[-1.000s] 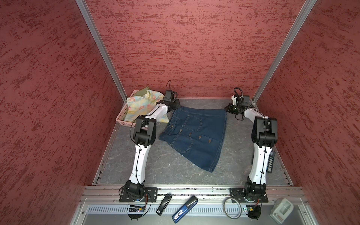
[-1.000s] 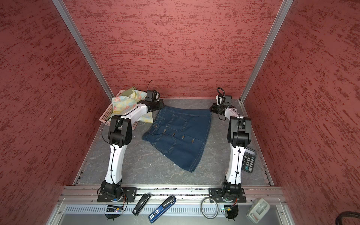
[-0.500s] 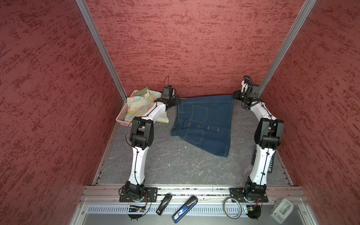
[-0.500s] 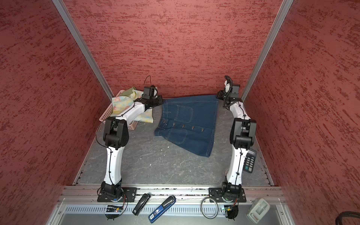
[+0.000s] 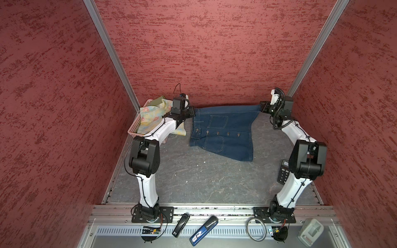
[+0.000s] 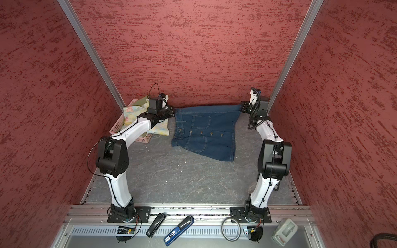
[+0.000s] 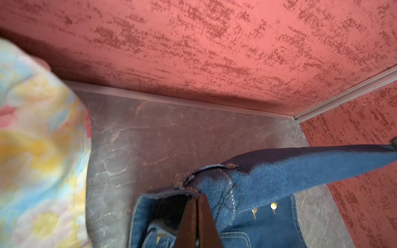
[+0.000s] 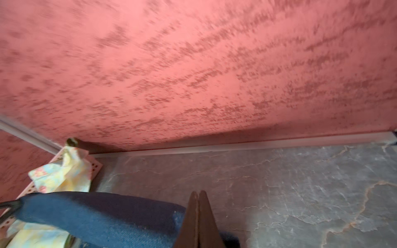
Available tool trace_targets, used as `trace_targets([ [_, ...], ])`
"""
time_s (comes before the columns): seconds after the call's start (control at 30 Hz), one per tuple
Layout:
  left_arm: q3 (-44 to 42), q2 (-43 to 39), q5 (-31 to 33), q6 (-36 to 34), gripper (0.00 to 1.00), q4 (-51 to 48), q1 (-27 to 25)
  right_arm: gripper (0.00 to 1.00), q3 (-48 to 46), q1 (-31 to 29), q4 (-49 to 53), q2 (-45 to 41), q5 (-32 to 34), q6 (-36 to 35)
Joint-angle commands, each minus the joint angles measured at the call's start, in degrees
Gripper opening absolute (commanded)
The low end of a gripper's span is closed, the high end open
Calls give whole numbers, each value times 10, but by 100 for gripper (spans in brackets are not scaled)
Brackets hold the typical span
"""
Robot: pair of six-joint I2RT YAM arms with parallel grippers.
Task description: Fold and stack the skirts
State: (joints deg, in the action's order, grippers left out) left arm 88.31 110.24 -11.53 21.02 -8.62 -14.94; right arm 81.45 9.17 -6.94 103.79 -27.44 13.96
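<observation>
The dark blue denim skirt hangs stretched along the back wall, its upper edge lifted and its lower part trailing on the grey floor. My left gripper is shut on the waistband corner. My right gripper is shut on the opposite corner of the denim. The floral pastel skirt spills out of the pink basket at the back left. A bit of olive green cloth shows behind it.
The red back wall stands right behind both grippers. A calculator lies by the right arm. On the front rail lie a black stapler, a blue device, a cable ring and a white box.
Both grippers have risen and moved back toward the wall with the denim skirt. The skirt has turned square to the wall, and its upper edge is now pulled taut between them.
</observation>
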Motion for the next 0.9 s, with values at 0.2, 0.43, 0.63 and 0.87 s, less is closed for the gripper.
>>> trace_targets([
  [0.2,-122,-66,-3,1,0,78,23,0,-175,2,-79,-142,-14,21],
  [0.43,-187,-96,-3,13,0,97,22,0,-244,-8,-14,-201,12,28],
  [0.63,-244,-118,2,16,0,107,18,0,-287,-20,62,-245,49,41],
  [0.87,-293,-132,28,20,0,116,11,0,-373,-47,94,-286,89,71],
])
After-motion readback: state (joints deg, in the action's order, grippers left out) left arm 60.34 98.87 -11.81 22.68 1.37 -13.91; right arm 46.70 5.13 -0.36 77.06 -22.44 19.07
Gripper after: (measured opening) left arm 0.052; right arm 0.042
